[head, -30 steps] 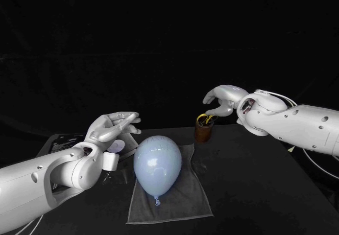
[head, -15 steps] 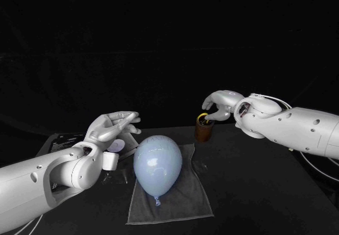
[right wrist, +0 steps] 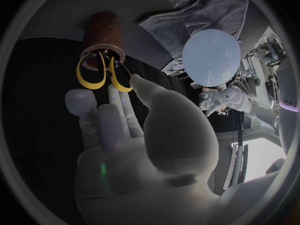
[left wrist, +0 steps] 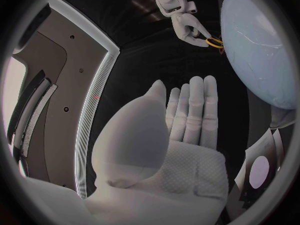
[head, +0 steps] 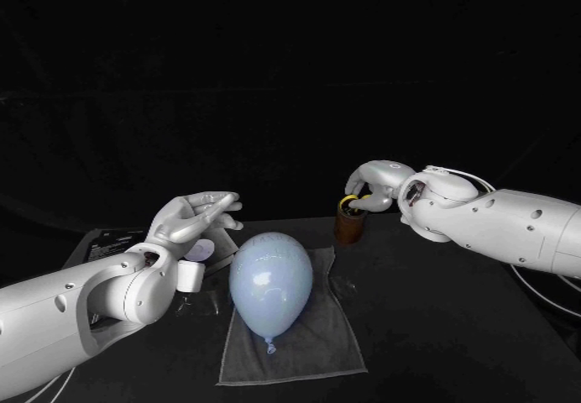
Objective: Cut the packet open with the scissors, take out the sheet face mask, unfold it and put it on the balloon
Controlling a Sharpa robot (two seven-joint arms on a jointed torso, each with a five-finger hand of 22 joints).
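A pale blue balloon [head: 270,281] [left wrist: 259,45] [right wrist: 211,55] lies on a grey towel [head: 303,353] at the table's middle. Behind it stands a brown cup [head: 350,228] [right wrist: 103,32] holding scissors with yellow handles [head: 351,200] [right wrist: 90,75] [left wrist: 214,42]. My right hand [head: 373,186] [right wrist: 137,135] hangs over the cup, fingertips at the yellow loops and thumb beside one; I see no grip on them. My left hand [head: 194,217] [left wrist: 175,130] is raised left of the balloon, fingers straight, holding nothing. The white packet [head: 200,249] [left wrist: 258,171] with a purple spot lies beneath that hand.
A dark flat box [head: 115,243] with white print sits at the table's left rear. The towel [right wrist: 200,15] reaches back almost to the cup. The table's right edge [head: 515,260] runs under my right arm.
My right hand has come down and slightly left onto the scissor handles in the cup. The left hand, balloon and packet have not moved.
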